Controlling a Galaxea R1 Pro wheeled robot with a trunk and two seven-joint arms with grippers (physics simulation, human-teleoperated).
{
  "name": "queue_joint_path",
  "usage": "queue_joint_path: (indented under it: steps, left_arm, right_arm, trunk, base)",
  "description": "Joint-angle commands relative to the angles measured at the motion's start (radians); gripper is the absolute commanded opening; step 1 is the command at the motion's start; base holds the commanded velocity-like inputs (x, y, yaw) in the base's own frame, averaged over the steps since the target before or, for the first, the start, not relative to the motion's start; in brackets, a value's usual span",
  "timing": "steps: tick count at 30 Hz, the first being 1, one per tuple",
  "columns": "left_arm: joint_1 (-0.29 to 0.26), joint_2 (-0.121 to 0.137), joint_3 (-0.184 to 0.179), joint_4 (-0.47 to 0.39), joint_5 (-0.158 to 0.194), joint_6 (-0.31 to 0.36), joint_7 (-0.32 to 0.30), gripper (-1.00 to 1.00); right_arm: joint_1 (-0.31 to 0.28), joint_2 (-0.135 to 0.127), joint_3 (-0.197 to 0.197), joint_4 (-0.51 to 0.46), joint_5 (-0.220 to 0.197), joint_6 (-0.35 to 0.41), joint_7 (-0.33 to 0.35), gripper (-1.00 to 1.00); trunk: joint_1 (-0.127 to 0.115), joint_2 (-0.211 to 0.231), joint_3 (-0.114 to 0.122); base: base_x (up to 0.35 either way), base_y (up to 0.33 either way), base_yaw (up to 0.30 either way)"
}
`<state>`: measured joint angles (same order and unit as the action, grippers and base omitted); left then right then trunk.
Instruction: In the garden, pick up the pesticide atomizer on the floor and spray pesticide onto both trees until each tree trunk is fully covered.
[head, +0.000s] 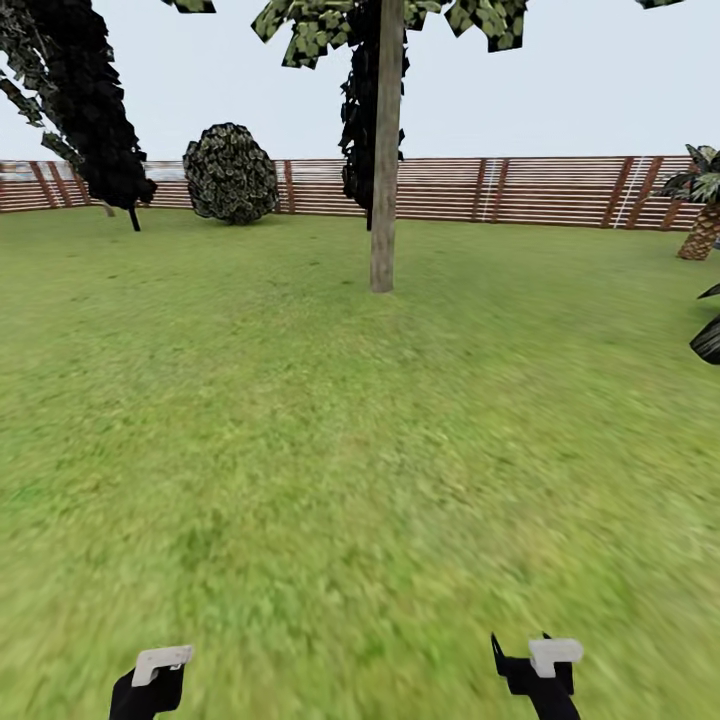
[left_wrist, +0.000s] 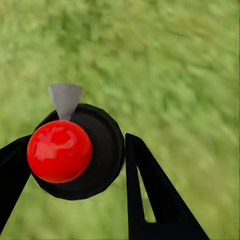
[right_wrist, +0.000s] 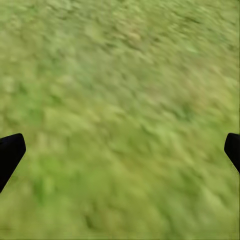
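Scene: a green lawn (head: 330, 430) spreads ahead, closed at the far side by a brown slatted wooden fence (head: 540, 190) under a pale sky.
Tree: one tall tree stands ahead, slightly right of centre; its bare grey-brown tree trunk (head: 385, 170) rises straight from the grass to a blocky, mottled green crown (head: 390, 20) cut by the upper frame edge.
Other plants: a near-black conifer-like tree (head: 85, 110) leans at far left, a round mottled bush (head: 230, 172) sits against the fence, and a short palm (head: 702, 215) with a scaly trunk stands at far right.
Pesticide atomizer: in the left wrist view the pesticide atomizer (left_wrist: 75, 150) appears as a round black body with a glossy red ball on top and a small grey nozzle, seated between the black fingers (left_wrist: 155, 195) over blurred grass.
Left gripper: the left gripper (left_wrist: 75, 172) has its jaws clamped on the atomizer; in the head view it sits low at the left edge of the frame, above the grass.
Right gripper: the right gripper (right_wrist: 120, 147) holds nothing, jaws set wide apart, with bare grass between the two black tips; in the head view it sits low at right.
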<state>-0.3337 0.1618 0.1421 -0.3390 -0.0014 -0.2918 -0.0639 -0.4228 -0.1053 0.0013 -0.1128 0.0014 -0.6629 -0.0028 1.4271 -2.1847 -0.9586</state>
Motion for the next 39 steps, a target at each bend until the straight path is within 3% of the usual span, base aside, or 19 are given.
queue_joint_path:
  steps: [1,39]
  left_arm:
    - [-0.001,-0.001,0.007,0.001,0.000,-0.003,-0.007,-1.00]
    - [-0.001,-0.001,0.007,0.000,0.000,-0.003,-0.007,-1.00]
  right_arm:
    - [-0.001,0.000,0.000,0.001,0.000,-0.003,0.000,1.00]
    - [-0.001,0.000,0.000,0.000,0.000,-0.003,0.000,1.00]
  trunk:
    - [0.000,0.000,-0.001]
    - [0.000,0.000,-0.001]
  base:
    - [0.339,0.000,0.000]
    - [0.339,0.000,0.000]
